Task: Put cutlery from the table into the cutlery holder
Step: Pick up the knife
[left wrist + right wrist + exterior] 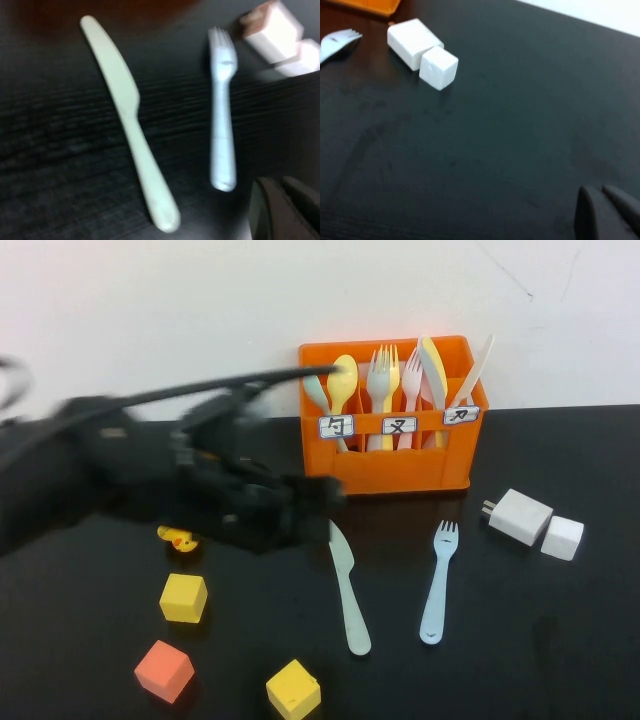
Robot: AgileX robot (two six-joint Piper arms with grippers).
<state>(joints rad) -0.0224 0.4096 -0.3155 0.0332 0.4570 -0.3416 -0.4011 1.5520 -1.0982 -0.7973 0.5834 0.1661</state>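
A: Where is the cutlery found?
B: Mint knife and blue fork lie on the table, before the cutlery holder.
A: And the grippers?
B: Left gripper, closed and empty, is beside the knife; right gripper, closed, is seen over bare table.

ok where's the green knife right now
In the high view the knife lies flat on the table, in front of the holder, left of the blue fork.

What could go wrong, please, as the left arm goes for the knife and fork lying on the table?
The shut left gripper hangs by the knife; closed jaws could push the flat knife, not lift it.

The fork lies close beside it and might get knocked.

The cutlery holder is already crowded, so insertion may snag.

The right gripper, shut, is parked over bare table.
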